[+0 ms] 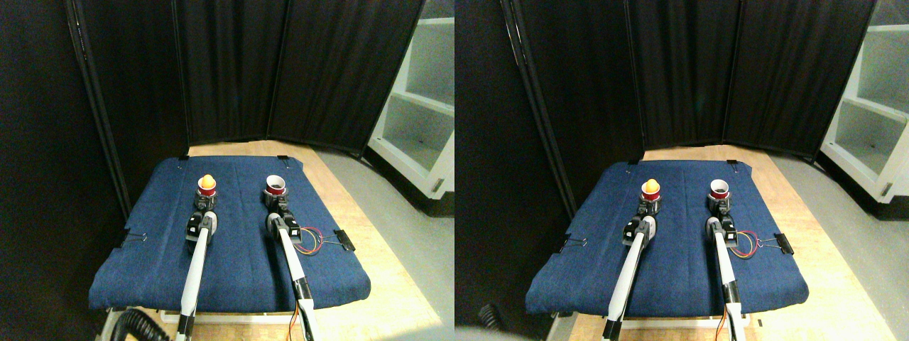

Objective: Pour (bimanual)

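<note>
Red cups stand unpoured: the left cup [207,190] holds its orange ball [207,180], the right cup [275,187] looks empty, each gripper [205,204] [275,204] apparently clamped on one.

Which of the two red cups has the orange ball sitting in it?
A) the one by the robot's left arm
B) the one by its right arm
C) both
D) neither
A: the orange ball sits atop the left cup, while the right cup shows only a dark inside.
</note>
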`<action>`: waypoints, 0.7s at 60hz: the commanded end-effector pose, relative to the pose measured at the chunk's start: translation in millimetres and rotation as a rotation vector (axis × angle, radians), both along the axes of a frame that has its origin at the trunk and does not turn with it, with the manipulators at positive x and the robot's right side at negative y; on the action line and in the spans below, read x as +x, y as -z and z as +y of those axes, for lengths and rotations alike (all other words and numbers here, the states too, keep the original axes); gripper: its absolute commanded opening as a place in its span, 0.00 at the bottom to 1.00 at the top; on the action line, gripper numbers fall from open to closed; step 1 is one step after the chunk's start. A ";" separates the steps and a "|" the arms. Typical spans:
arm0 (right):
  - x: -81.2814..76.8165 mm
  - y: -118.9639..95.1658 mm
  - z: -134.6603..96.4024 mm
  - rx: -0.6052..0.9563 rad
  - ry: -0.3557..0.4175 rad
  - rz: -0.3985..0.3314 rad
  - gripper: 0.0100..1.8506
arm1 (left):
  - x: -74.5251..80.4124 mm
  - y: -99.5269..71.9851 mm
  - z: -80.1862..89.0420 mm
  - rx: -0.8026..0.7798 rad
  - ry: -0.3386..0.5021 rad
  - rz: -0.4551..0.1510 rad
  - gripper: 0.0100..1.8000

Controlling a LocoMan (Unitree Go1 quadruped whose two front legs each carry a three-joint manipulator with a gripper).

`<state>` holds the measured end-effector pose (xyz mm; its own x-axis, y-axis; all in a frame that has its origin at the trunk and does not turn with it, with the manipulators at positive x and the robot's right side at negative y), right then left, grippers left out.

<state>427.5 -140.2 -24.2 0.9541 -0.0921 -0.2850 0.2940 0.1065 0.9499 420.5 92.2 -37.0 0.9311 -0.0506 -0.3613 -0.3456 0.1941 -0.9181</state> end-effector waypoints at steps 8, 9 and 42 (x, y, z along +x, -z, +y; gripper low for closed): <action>0.0 -4.1 3.9 -0.026 -0.134 0.031 0.85 | -2.0 9.5 -4.3 0.031 0.079 0.057 0.69; -0.2 -4.2 4.0 -0.024 -0.139 0.031 0.89 | -2.4 9.4 -4.4 0.025 0.088 0.058 0.73; -17.4 -27.1 2.3 -0.026 -0.153 -0.063 0.89 | -15.9 -13.7 -1.4 0.019 0.147 -0.020 0.87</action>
